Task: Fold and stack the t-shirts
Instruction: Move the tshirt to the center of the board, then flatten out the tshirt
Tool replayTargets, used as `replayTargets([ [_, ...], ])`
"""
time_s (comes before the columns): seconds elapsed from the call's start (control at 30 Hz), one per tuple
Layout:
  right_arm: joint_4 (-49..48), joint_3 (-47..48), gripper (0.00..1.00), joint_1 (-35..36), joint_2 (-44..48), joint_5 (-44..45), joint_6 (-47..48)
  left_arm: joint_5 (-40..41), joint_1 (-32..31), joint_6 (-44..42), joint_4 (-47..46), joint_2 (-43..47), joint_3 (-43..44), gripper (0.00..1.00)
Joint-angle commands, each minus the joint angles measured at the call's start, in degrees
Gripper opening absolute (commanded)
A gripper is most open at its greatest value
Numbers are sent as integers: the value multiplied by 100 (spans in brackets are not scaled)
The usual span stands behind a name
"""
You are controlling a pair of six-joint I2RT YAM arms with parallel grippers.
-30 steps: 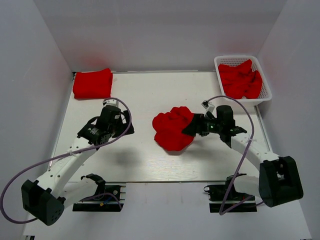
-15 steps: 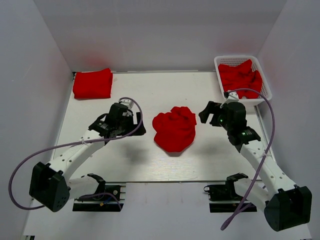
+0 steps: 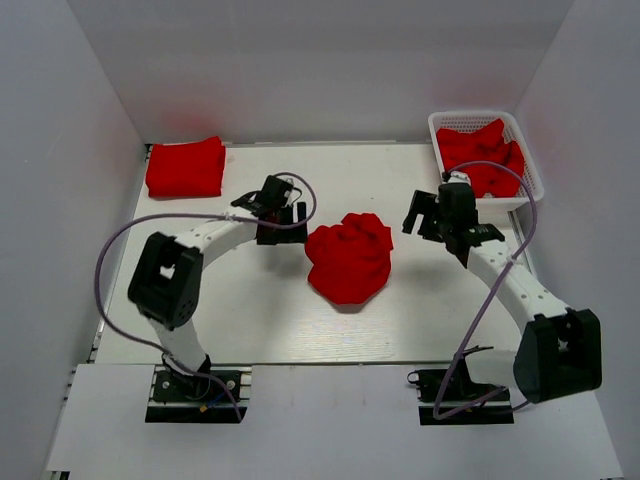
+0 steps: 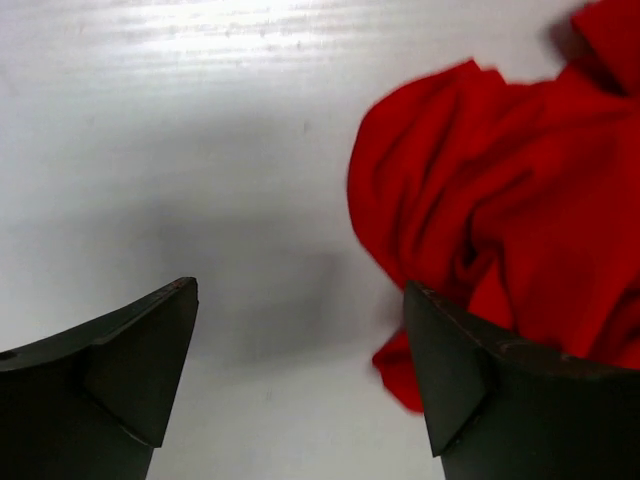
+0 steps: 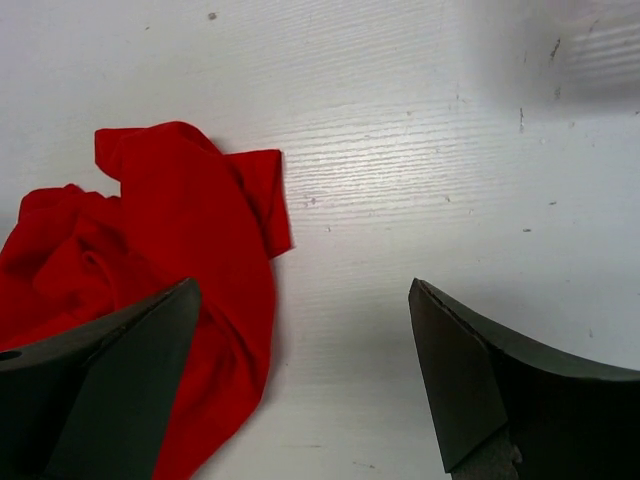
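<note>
A crumpled red t-shirt (image 3: pixel 348 256) lies in a heap at the middle of the table. It also shows in the left wrist view (image 4: pixel 500 200) and the right wrist view (image 5: pixel 150 260). A folded red t-shirt (image 3: pixel 185 167) lies at the far left corner. More red t-shirts (image 3: pixel 482 158) fill the white basket (image 3: pixel 530 190). My left gripper (image 3: pixel 284 215) (image 4: pixel 300 370) is open and empty just left of the heap. My right gripper (image 3: pixel 425 213) (image 5: pixel 300 380) is open and empty to the right of the heap.
White walls enclose the table on the left, back and right. The basket stands at the far right corner. Purple cables loop beside each arm.
The right gripper drew back to the right and away. The left arm swung forward and right, bringing its gripper up to the heap's left edge.
</note>
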State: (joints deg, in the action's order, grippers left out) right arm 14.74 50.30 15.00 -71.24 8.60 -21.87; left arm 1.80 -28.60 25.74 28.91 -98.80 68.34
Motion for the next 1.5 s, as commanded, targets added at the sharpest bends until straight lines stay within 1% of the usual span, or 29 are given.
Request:
replayTargets([
  [0.0,-59,453,90,-41,-467,-112,121,31,39,-148,1,-542,539,90],
  [0.07,-68,585,90,-7,-653,-113,165,31,-14,-218,1,-980,777,88],
  [0.1,-85,690,90,-32,-915,-191,174,31,-14,-218,1,-1096,839,84],
  [0.13,-181,709,90,-15,-987,-253,209,31,-66,-218,1,-1193,891,84],
  [0.17,-287,700,90,-33,-1049,-349,279,31,-67,-218,-147,-1289,892,81],
  [0.2,-383,648,90,-24,-1145,-724,332,-152,-67,-296,-244,-1447,892,77],
  [0.23,-689,621,90,-7,-1233,-798,315,-250,-67,-297,-315,-1527,892,75],
  [0.3,-762,638,90,2,-1400,-981,288,-391,-67,-359,-420,-1676,892,73],
  [0.37,-727,735,90,-15,-1699,-931,315,-514,-67,-359,-490,-1817,830,67],
  [0.4,-710,770,90,-6,-1752,-913,315,-627,-67,-359,-639,-1818,752,67],
  [0.43,-684,831,90,2,-1866,-895,315,-698,-119,-411,-728,-1818,638,62],
  [0.53,-718,946,90,20,-2314,-886,271,-909,-180,-412,-1070,-1818,453,52],
  [0.57,-744,981,90,37,-2437,-712,210,-910,-233,-472,-1071,-1818,453,49],
  [0.63,-858,1016,90,20,-2666,-684,157,-1041,-295,-534,-1194,-1818,453,40],
  [0.7,-929,1043,90,20,-2833,-798,130,-1042,-383,-596,-1255,-1871,453,33],
  [0.73,-947,1112,90,29,-2895,-799,104,-1042,-453,-596,-1256,-1871,453,22],
  [0.77,-947,1139,89,38,-3069,-999,104,-1042,-514,-596,-1256,-1871,453,0],
  [0.87,-947,1253,87,46,-3290,-1175,60,-806,-515,-596,-1256,-1871,400,0],
  [1.03,-1184,1342,77,90,-3668,-1791,156,-681,-515,-596,-1256,-1668,400,0],
  [1.07,-1228,1342,75,99,-3695,-2131,157,-612,-515,-596,-1343,-1581,348,0],
  [1.13,-1386,1333,69,108,-3774,-2423,262,-463,-515,-596,-1344,-1502,295,0],
  [1.17,-1395,1333,57,108,-3792,-2686,253,-462,-515,-596,-1396,-1406,294,0],
  [1.2,-1413,1350,48,125,-3809,-2732,288,-383,-463,-544,-1475,-1353,242,0],
  [1.23,-1413,1350,36,125,-3809,-2767,332,-382,-462,-543,-1528,-1300,172,0],
  [1.27,-1578,1350,15,99,-3792,-2863,367,-382,-410,-543,-1528,-1195,171,0],
  [1.3,-1588,1333,8,125,-3783,-2968,428,-382,-410,-543,-1607,-1194,119,0],
  [1.33,-1615,1324,2,125,-3748,-3065,472,-382,-410,-543,-1607,-1124,119,0],
  [1.37,-1676,1324,0,108,-3722,-3092,473,-235,-410,-543,-1607,-1123,171,0],
  [1.47,-1851,1421,0,90,-3389,-2970,596,188,-410,-701,-1555,-922,390,0],
])
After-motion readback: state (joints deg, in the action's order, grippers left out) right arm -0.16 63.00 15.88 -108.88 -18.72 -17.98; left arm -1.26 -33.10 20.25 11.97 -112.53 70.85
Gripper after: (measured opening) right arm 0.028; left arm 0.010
